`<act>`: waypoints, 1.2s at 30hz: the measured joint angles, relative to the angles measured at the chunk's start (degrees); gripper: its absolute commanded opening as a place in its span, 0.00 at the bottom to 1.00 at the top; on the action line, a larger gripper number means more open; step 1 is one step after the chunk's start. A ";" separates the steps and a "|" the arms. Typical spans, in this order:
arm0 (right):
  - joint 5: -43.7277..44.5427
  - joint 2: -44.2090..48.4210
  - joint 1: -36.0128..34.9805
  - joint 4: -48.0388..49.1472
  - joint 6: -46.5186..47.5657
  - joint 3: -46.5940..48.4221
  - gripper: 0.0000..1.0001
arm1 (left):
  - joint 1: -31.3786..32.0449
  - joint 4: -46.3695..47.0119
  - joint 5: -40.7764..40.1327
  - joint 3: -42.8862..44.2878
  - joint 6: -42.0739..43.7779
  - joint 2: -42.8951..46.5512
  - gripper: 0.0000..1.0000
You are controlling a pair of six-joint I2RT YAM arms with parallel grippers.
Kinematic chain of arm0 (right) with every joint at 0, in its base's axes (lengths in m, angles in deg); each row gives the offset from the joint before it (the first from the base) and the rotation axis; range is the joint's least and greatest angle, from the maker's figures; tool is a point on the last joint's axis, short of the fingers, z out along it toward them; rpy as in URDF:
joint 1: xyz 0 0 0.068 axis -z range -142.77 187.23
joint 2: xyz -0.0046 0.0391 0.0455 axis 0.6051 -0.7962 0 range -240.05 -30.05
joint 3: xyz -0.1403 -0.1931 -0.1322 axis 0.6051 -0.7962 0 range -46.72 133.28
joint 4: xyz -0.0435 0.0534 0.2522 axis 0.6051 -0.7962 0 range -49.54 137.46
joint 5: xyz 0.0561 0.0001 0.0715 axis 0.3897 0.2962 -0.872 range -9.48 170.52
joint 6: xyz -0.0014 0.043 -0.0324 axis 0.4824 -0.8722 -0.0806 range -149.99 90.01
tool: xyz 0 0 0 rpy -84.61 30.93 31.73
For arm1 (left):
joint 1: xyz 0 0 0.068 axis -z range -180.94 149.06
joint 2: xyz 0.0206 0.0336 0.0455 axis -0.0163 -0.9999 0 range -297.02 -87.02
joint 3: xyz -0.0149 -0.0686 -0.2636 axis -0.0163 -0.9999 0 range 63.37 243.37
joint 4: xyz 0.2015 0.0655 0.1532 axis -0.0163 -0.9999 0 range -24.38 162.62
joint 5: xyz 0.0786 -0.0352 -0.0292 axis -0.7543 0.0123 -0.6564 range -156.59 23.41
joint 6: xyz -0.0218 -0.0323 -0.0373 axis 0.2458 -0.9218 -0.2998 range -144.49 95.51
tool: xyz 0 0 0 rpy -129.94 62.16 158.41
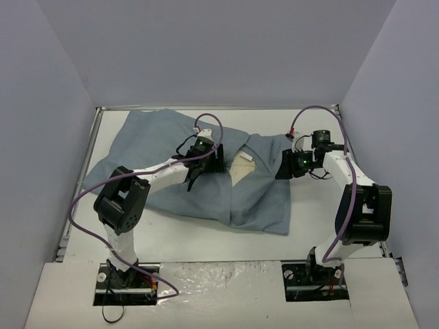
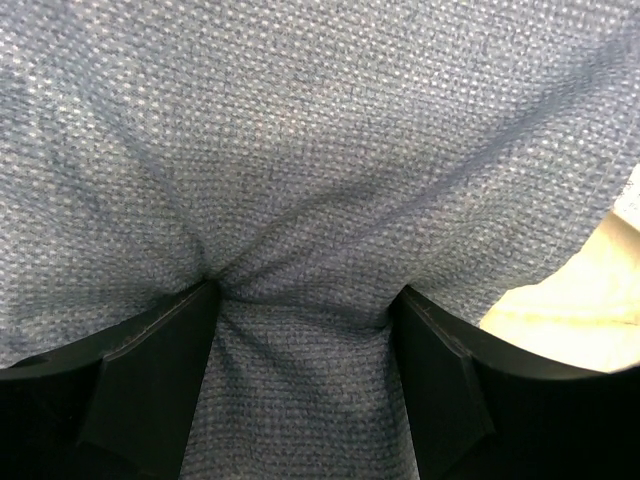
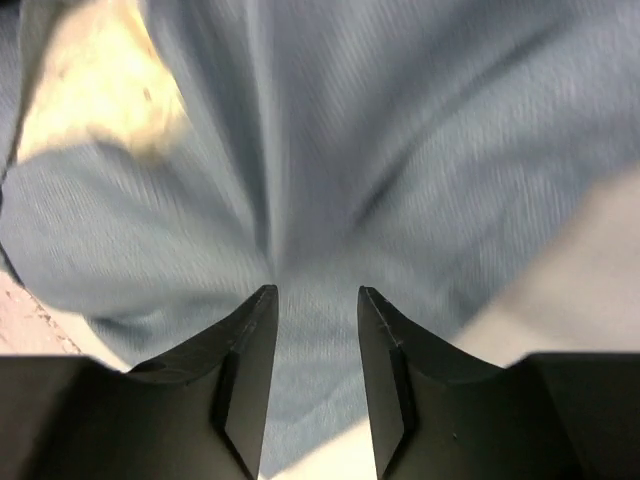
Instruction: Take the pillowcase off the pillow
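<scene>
The blue-grey pillowcase [image 1: 164, 137] lies spread and rumpled across the table. Through its open slit shows a cream patch of the pillow [image 1: 241, 168]. My left gripper [image 1: 198, 170] grips the cloth just left of that slit. In the left wrist view its fingers [image 2: 160, 370] are closed on the cloth, with a puckered ridge of pillowcase [image 2: 320, 130] gathered between them and the pillow [image 2: 575, 300] at the right edge. My right gripper [image 1: 287, 164] is at the pillowcase's right edge, mostly shut. Its jaws [image 3: 317, 290] stand slightly apart just above the blurred cloth [image 3: 400, 130], with pillow [image 3: 90, 80] at upper left.
The white table [image 1: 206, 240] is boxed in by grey walls on three sides. A metal rail [image 1: 81, 164] runs along its left edge. Both arm bases are bolted at the near edge, and purple cables loop above each arm.
</scene>
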 measured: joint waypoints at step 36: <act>4.11 -10.40 -12.31 12.70 -33.09 9.49 0.01 | -4.57 6.23 0.15 -6.14 -1.11 3.50 0.67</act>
